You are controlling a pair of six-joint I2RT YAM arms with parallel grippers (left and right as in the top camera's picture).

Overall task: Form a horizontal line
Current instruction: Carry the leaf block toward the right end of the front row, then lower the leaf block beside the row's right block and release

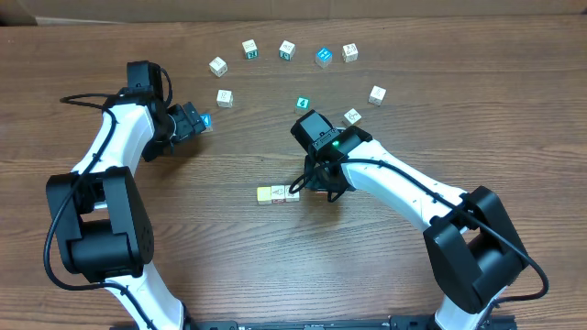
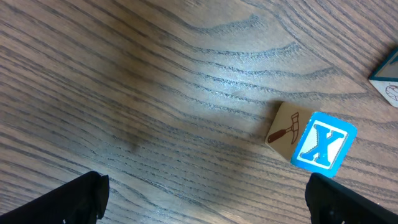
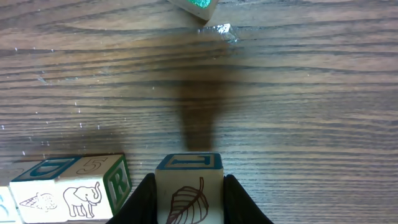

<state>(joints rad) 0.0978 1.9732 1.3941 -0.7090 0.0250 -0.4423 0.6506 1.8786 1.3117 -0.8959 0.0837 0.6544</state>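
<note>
The horizontal line [image 1: 275, 193] lies on the table [image 1: 275, 275] just beside your right tool [image 3: 188, 202], which clenches the leaf cube [image 3: 188, 183] level with it to extend the row straight; your left tool [image 2: 205, 199], spread empty, hovers well apart.

even bright light, soft shadows, sharp focus.

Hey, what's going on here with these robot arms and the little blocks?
The right gripper holds a leaf-picture cube close beside the end of the short row of cubes mid-table. The left gripper is open and empty, with a blue X cube just ahead of it. Other loose cubes lie in an arc along the far side.
</note>
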